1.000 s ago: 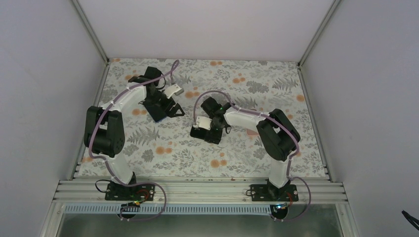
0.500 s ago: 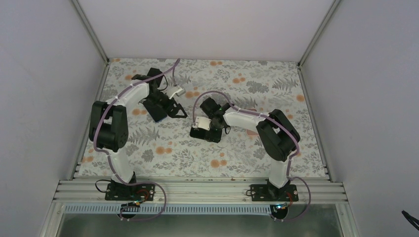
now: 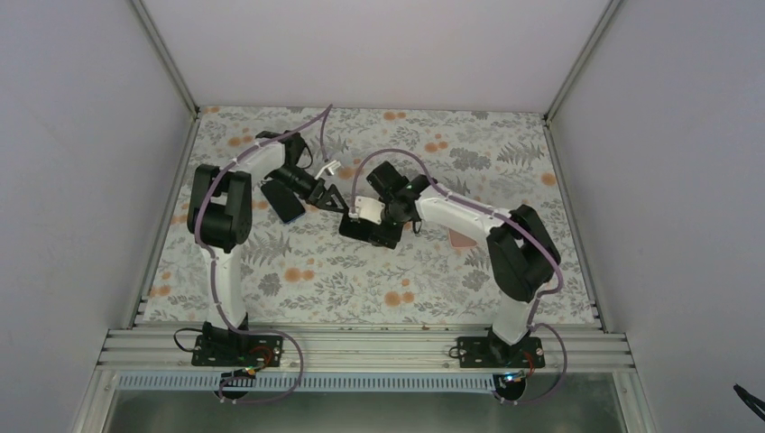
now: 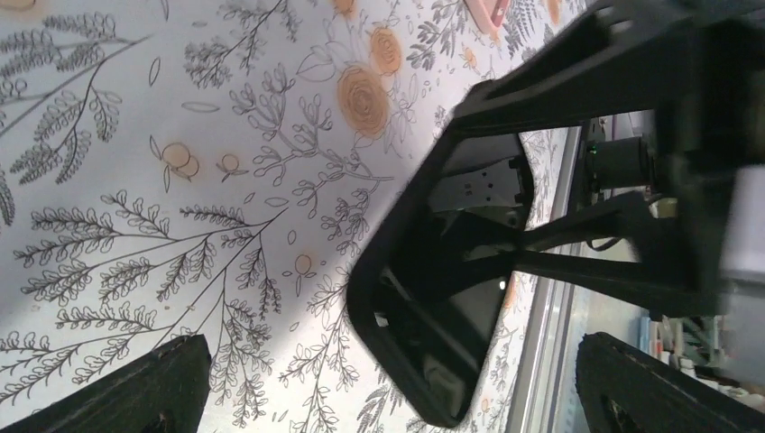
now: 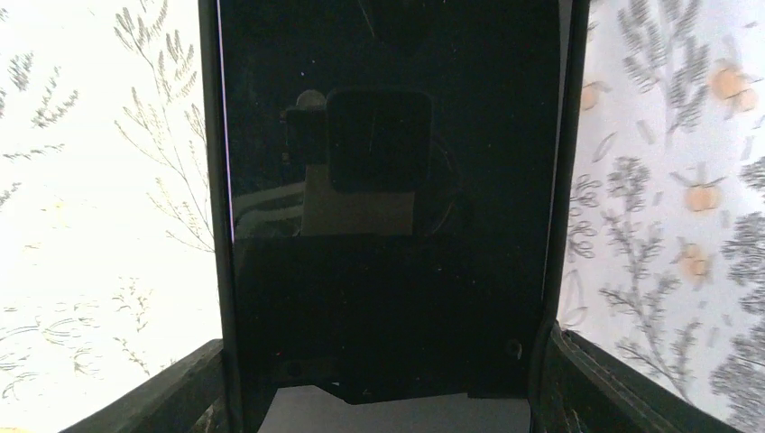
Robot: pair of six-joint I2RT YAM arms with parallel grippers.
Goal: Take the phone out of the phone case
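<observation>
The black phone in its black case (image 5: 388, 180) is held at its near end between the pads of my right gripper (image 5: 383, 388), which is shut on it. In the top view the cased phone (image 3: 364, 233) is just above the middle of the table under the right gripper (image 3: 367, 219). My left gripper (image 3: 334, 198) is open and empty, just left of the phone and apart from it. In the left wrist view the cased phone (image 4: 433, 307) is ahead, between the wide-open fingers (image 4: 135, 392), and the left gripper (image 4: 388, 383) touches nothing.
A dark flat rectangle with a bluish edge (image 3: 285, 201) lies on the flowered table (image 3: 298, 271) under the left forearm. A small pink thing (image 3: 462, 239) lies under the right arm. Side walls and aluminium rails close in the table.
My left arm has swung its open gripper right, toward the right gripper. My right gripper has moved a little left and farther back with the cased phone. The dark rectangle has not moved.
</observation>
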